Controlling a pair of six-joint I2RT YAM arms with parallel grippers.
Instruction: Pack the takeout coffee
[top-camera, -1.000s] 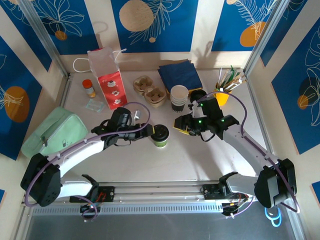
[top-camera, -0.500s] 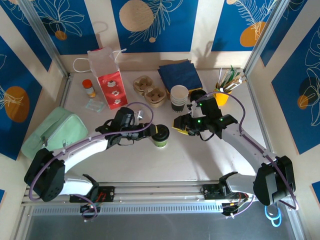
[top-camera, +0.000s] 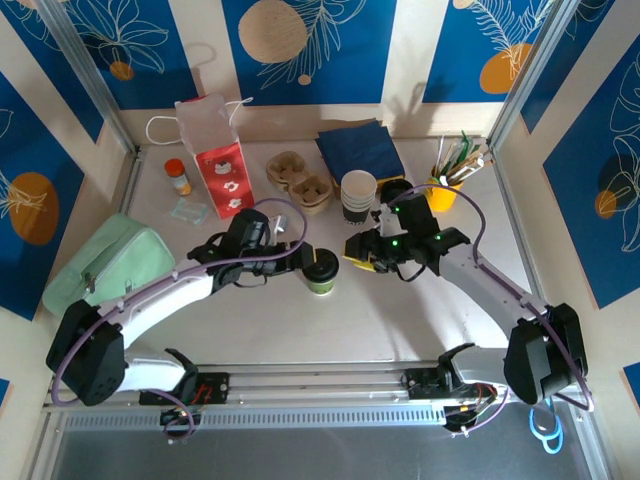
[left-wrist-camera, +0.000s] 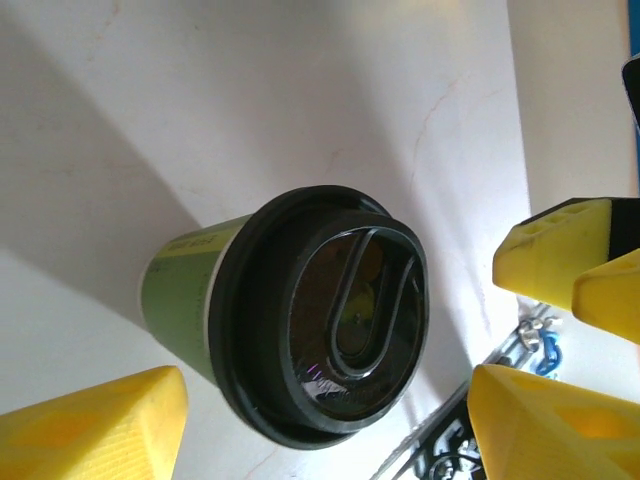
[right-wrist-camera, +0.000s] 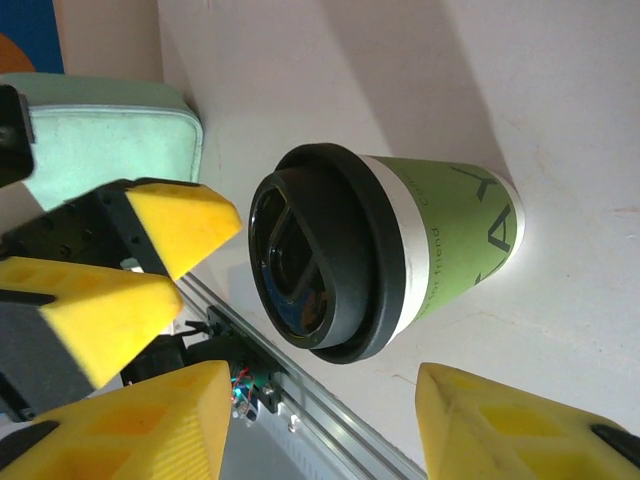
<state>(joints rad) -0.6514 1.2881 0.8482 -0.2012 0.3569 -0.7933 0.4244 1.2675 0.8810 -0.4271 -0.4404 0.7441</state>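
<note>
One coffee cup (top-camera: 321, 270) stands upright at table centre. Two grippers: left gripper (top-camera: 303, 262) at its 9 o'clock, jaws apart, not gripping. Right gripper (top-camera: 357, 252) at 3 o'clock, jaws wide, empty. One cup stack (top-camera: 358, 195) at 1 o'clock.

The left arm (top-camera: 150, 300) stretches forward and to the right across the table. The left gripper (top-camera: 305, 263) points right, jaws spread wide. The right arm (top-camera: 490, 285) bends in leftward. The right gripper (top-camera: 360, 248) faces the left one, jaws parted and gripping nothing. The two grippers are near each other, not touching.
</note>
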